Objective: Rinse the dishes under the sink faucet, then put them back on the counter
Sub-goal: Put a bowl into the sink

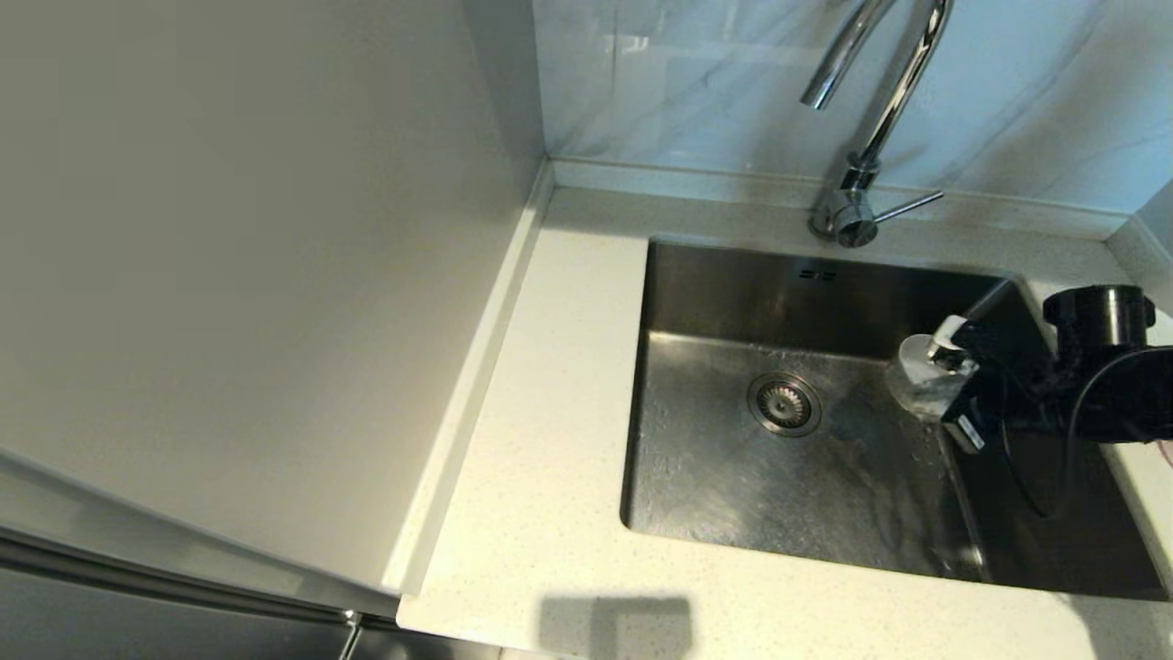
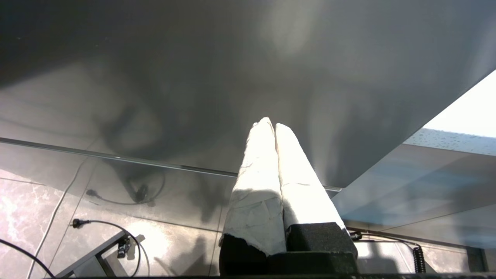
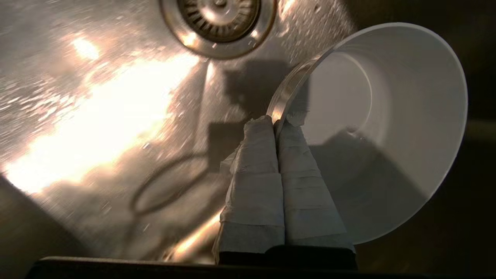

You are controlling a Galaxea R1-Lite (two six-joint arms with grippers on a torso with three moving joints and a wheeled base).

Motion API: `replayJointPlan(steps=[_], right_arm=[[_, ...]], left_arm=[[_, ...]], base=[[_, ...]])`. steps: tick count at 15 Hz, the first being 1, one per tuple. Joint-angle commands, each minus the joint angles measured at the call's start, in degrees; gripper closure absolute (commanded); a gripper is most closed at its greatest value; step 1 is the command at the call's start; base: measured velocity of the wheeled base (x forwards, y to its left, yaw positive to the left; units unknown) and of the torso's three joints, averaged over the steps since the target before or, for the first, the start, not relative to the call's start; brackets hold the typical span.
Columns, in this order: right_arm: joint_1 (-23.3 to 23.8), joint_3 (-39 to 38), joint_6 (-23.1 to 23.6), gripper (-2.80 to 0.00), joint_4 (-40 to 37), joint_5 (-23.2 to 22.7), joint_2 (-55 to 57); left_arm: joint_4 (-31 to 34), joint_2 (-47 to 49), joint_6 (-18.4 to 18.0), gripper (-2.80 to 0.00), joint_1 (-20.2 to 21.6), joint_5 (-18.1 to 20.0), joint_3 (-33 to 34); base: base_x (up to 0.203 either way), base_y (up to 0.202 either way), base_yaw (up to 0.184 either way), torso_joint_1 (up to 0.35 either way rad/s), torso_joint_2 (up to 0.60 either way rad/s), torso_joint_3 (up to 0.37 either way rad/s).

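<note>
My right gripper [image 1: 949, 346] reaches into the sink [image 1: 733, 486] at its right side, shut on the rim of a pale bowl [image 1: 913, 380]; I cannot tell whether the bowl is white or light grey. The right wrist view shows the fingers [image 3: 276, 122] pinching the rim, with the bowl [image 3: 387, 116] tilted on edge above the wet sink floor, near the drain strainer [image 3: 219, 19]. The chrome faucet [image 1: 880, 101] stands behind the sink, and no water shows at its spout. The other two bowls are out of view. My left gripper [image 2: 271, 124] is parked low, shut and empty.
The faucet's side lever [image 1: 909, 205] points right. The off-white counter [image 1: 550, 412] runs left of and in front of the sink. A tall grey cabinet panel [image 1: 257, 275] rises at the left. The marbled wall [image 1: 715, 82] is behind. Cables lie on the floor [image 2: 97, 224].
</note>
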State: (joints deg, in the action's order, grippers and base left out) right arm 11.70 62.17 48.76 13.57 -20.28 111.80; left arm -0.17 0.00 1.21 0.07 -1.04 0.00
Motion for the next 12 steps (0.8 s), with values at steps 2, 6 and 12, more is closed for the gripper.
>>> replayJointPlan(steps=[2, 6, 12], right_arm=[[-1.7, 0.0, 0.7, 0.0, 10.2, 1.0, 9.5], [-3.8, 4.6, 0.6, 0.0, 12.1, 5.5, 15.6], [-4.3, 12.5, 0.7, 0.0, 15.1, 11.0, 22.7]], left_arm=[[0.0, -0.2, 0.0, 0.0, 0.0, 0.0, 0.0], [0.0, -0.2, -0.1, 0.0, 0.0, 0.1, 0.0], [0.0, -0.2, 0.0, 0.0, 0.0, 0.0, 0.0]], base=[[0.0, 0.0, 0.0, 0.0, 0.0, 0.0], [0.0, 0.0, 0.0, 0.0, 0.0, 0.0], [0.0, 0.0, 0.0, 0.0, 0.0, 0.0]])
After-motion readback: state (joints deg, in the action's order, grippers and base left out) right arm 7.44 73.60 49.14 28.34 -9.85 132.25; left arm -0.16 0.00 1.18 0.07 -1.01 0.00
